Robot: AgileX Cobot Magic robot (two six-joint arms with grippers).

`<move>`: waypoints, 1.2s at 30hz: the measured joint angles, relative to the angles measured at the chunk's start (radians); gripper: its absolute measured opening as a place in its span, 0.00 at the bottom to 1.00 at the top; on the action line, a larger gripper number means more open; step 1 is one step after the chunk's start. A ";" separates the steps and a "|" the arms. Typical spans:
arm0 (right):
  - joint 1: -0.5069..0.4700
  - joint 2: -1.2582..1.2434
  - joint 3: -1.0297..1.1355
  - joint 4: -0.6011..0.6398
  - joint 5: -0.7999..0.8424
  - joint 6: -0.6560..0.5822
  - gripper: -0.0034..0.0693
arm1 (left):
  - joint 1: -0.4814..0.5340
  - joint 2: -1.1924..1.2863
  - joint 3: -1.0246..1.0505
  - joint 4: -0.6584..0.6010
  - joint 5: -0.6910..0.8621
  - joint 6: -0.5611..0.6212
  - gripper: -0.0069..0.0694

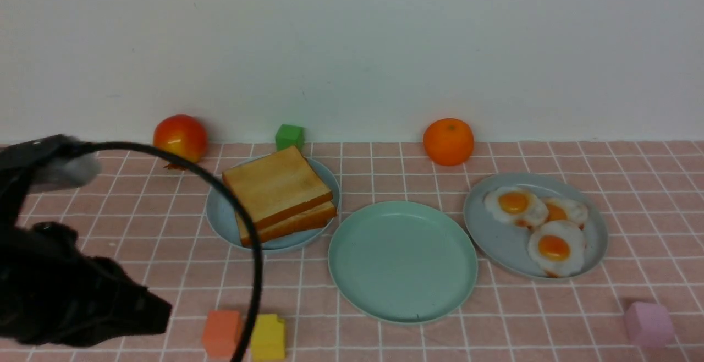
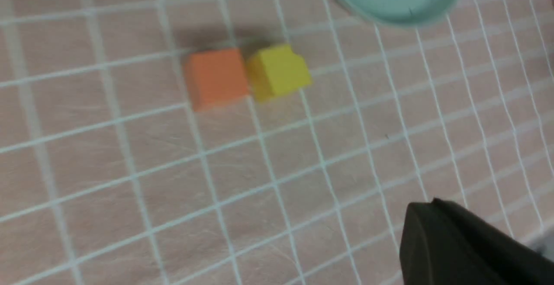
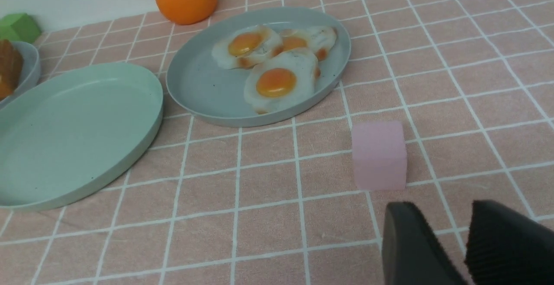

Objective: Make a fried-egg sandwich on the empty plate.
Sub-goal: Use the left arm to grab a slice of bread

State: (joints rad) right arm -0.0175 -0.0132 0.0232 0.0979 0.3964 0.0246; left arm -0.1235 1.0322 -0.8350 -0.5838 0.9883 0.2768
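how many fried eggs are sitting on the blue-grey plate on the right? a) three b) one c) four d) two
a: three fried eggs, each with its own orange yolk, lie overlapping on the right blue-grey plate.

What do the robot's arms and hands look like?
The left arm is chunky and black, with a thin black cable curving over it. The right hand has two black, rounded fingers; one shows a ribbed pad.

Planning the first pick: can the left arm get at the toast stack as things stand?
Probably yes: the toast stack lies uncovered, with only bare cloth between it and the left end effector.
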 joint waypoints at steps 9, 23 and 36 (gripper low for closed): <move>0.000 0.000 0.000 0.000 0.000 0.000 0.38 | -0.278 0.287 -0.293 0.160 -0.090 0.047 0.11; 0.000 0.000 0.000 0.000 0.000 0.000 0.38 | -0.246 0.760 -0.686 0.338 -0.007 0.095 0.11; 0.000 0.000 0.000 0.000 0.000 0.000 0.38 | -0.240 0.935 -0.778 0.454 -0.202 0.154 0.45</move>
State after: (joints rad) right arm -0.0175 -0.0132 0.0232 0.0979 0.3964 0.0246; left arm -0.3638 1.9672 -1.6131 -0.1299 0.7864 0.4304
